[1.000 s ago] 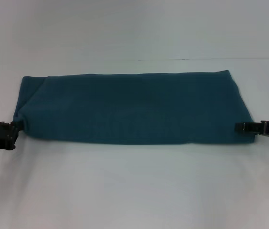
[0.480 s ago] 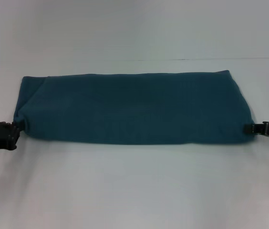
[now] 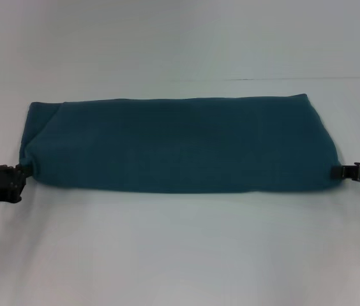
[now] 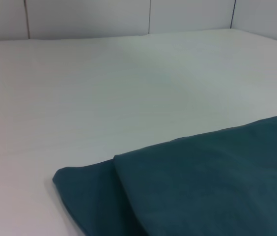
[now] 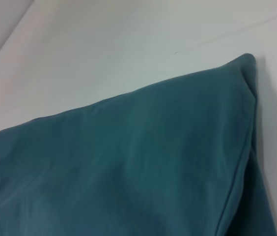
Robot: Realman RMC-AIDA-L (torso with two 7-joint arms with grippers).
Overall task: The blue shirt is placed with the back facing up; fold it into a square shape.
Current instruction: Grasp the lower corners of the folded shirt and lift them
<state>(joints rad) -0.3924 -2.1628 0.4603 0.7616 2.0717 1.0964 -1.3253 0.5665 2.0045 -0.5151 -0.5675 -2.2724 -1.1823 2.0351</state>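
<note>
The blue shirt lies flat on the white table as a long folded band running left to right, plain side up. My left gripper sits at the band's near left corner, touching or just off the cloth. At the near right corner, my right gripper is closing on the cloth's edge. In the left wrist view the blue shirt shows two layers, with an under layer sticking out past the fold. The right wrist view looks close onto the blue shirt and its far corner.
The white table stretches in front of and behind the shirt. A thin seam line runs across its far right part. Pale wall panels stand behind the table.
My right gripper has closed on the shirt's near right corner. My left gripper has stayed where it was. The shirt has stayed put.
</note>
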